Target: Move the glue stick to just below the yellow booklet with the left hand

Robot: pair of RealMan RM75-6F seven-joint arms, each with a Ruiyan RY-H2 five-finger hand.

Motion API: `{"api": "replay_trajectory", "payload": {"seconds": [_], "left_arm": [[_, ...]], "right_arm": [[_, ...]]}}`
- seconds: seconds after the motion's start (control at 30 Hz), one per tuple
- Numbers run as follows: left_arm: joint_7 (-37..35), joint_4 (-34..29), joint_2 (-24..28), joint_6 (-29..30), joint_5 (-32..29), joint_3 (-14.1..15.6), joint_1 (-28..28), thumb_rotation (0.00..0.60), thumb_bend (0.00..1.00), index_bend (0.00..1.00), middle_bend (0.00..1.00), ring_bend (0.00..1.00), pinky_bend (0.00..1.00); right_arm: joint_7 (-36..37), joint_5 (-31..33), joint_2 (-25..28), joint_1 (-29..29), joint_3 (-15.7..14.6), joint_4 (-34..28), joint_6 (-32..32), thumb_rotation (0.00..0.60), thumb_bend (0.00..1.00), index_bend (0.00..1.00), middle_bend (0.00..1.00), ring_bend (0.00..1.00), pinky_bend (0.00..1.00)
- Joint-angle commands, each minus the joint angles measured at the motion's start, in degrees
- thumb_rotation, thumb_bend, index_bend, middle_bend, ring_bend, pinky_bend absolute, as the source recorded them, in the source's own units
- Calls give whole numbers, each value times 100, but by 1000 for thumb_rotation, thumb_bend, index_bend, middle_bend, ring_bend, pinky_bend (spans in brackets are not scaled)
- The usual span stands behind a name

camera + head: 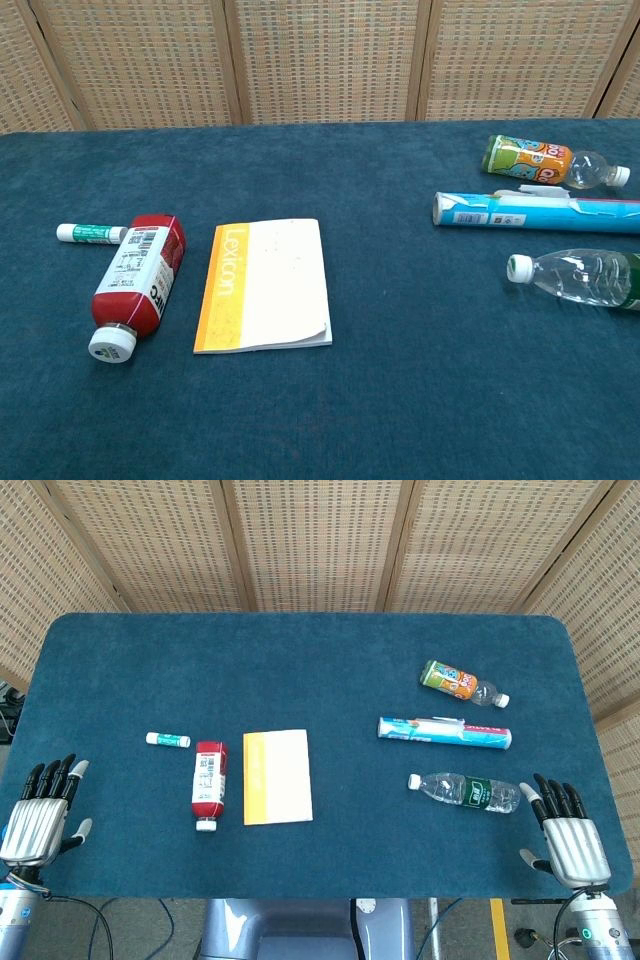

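- Glue stick [167, 740]: lies flat on the blue table [300, 660], left part, long axis running left-right. Green label, white ends. In the chest view its right end sits just beside, possibly touching, the upper end of the red bottle [136, 283]; contact cannot be confirmed.
- Yellow booklet [277, 777]: flat, closed, orange-yellow strip along its left edge, pale cover. It lies right of the red bottle, near it but apart. "Lexicon" is printed on the strip in the chest view. The cloth just below the booklet shows only table surface.
- Red bottle: on its side, white cap toward the near edge, red base toward the glue stick. It sits between the glue stick and the booklet.
- Left hand [38, 822]: at the near left corner of the table, well apart from the glue stick. Palm down, fingers extended and spread, holding nothing. Seen in the head view only.
- Right hand [567, 836]: at the near right corner, fingers extended and apart, holding nothing. Fingertips near the base of the clear water bottle [463, 791], not touching it.
- Right side of the table, far to near: small orange-green drink bottle [456, 682]; long light-blue tube [444, 731] lying left-right; clear water bottle with green label, white cap pointing left. All three lie on their sides, apart from each other.
- Background: woven cane screen panels [320, 540] behind the table's far edge.
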Motion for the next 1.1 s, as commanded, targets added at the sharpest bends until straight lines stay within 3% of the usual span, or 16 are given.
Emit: {"api": "replay_trajectory", "payload": {"seconds": [0.03,0.3,0.67,1.1], "left_arm": [[-57,-11,23,2,-21,-23,-2,600,329,0,0,0,0],[-239,101,114,-379,-506,-395,-297,600,335,15,0,0,0],[-260,502,156,-1497,-1390,-843,-1029,600,334,241,0,0,0],[261,1539,-435,-2640,-2528,-1166,-2088,600,345,359,0,0,0]], "right_arm": [[36,-11,19,-8,3,-19,23,600,0,102,0,0,29],[62,-14,45,-20,-4,-46,30,600,0,102,0,0,29],[33,56,10,5,14,-14,-40,600,0,102,0,0,29],[-24,140,-38,34,22,39,-128,600,0,102,0,0,29]]}}
